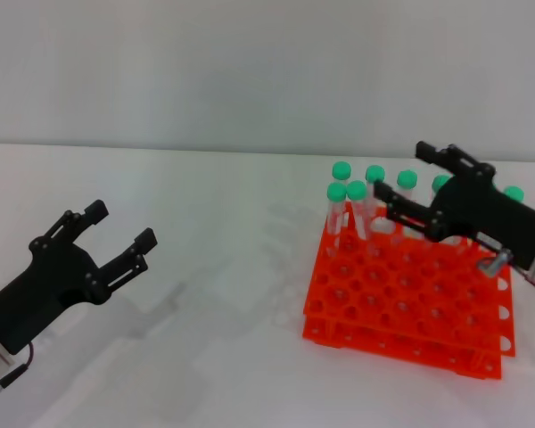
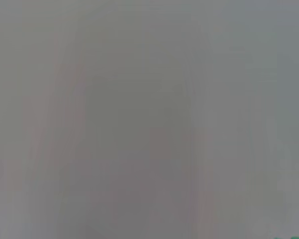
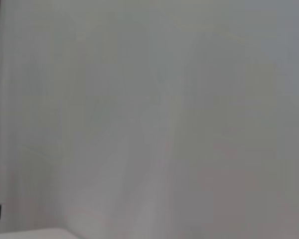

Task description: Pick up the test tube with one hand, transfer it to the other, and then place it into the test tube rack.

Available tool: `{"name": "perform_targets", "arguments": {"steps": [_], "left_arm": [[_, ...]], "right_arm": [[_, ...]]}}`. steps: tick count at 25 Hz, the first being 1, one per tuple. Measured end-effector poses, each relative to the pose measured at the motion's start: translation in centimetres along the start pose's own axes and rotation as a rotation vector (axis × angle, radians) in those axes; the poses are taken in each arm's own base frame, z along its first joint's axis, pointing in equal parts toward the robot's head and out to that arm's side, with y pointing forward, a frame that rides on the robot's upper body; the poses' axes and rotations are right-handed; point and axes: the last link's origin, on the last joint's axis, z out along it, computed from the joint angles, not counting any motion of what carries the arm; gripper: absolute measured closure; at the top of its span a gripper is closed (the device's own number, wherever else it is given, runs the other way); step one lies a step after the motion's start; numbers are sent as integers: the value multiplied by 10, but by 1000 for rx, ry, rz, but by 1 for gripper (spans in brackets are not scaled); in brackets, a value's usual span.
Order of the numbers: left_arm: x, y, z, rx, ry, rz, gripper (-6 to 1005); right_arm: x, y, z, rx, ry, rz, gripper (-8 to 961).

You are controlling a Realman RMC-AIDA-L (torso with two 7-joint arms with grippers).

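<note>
The orange test tube rack (image 1: 410, 303) stands on the white table at the right. Several green-capped test tubes (image 1: 357, 190) stand upright in its far rows; I cannot tell them apart. My right gripper (image 1: 401, 169), black with a metal pin at its wrist, hovers open over the far side of the rack. Two green caps show between its fingers, and I see no grip on them. My left gripper (image 1: 120, 224) is open and empty above the table at the left, well away from the rack. Both wrist views show only blank pale surface.
The white table (image 1: 223, 267) runs between the left gripper and the rack. A pale wall stands behind the table's far edge.
</note>
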Motion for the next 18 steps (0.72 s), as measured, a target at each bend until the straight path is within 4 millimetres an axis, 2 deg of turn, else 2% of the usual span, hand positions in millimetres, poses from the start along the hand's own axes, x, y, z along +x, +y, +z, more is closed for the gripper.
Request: {"name": "perform_targets", "arguments": {"steps": [5, 8, 10, 11, 18], "left_arm": [[1, -4, -5, 31, 7, 3, 123], [2, -7, -6, 51, 13, 5, 123], [3, -11, -7, 74, 24, 6, 123], [4, -12, -8, 84, 30, 5, 123], [6, -21, -27, 182, 66, 2, 123]], "right_arm": [[-17, 2, -15, 10, -66, -32, 147], [-27, 1, -32, 38, -104, -59, 148], [-36, -1, -51, 65, -150, -79, 149], [-36, -1, -51, 65, -150, -79, 149], [-54, -11, -111, 156, -307, -98, 152]]}}
